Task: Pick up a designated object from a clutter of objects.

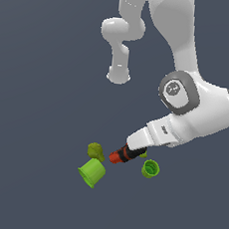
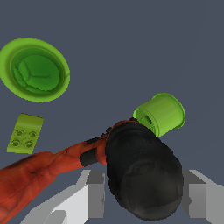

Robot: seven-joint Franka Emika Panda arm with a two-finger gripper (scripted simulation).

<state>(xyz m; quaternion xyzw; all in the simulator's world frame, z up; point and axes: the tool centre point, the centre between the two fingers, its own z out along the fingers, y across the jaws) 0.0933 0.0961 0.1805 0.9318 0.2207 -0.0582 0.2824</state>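
in the wrist view the drill [image 2: 144, 175] fills the near field: its black bulk sits between the two grey fingers [image 2: 94, 192] of the gripper [image 2: 144, 194], and its red-orange body runs off to one side. the jaws stand spread to the width of the drill's black part, one finger on each side of it; actual contact cannot be confirmed, as the fingertips are hidden behind the drill

just past the black part lies a lime-green cup [image 2: 161, 113] on its side, close against the drill. farther off stands a second lime-green cup [image 2: 35, 70], upright with its open mouth toward the camera. a small flat green block [image 2: 25, 133] with round studs lies between that cup and the drill's red body, clear of both

in the exterior view the drill [image 1: 120, 154] lies on the dark floor [image 1: 37, 103] under the white arm [image 1: 197, 110], with the gripper [image 1: 135, 149] over its rear end. an olive pear-shaped piece [image 1: 96, 151] sits just beside the drill's front, on the exterior view's left. the tipped cup [image 1: 92, 172] lies near the pear-shaped piece. the upright cup [image 1: 151, 168] stands on the exterior view's right of the drill
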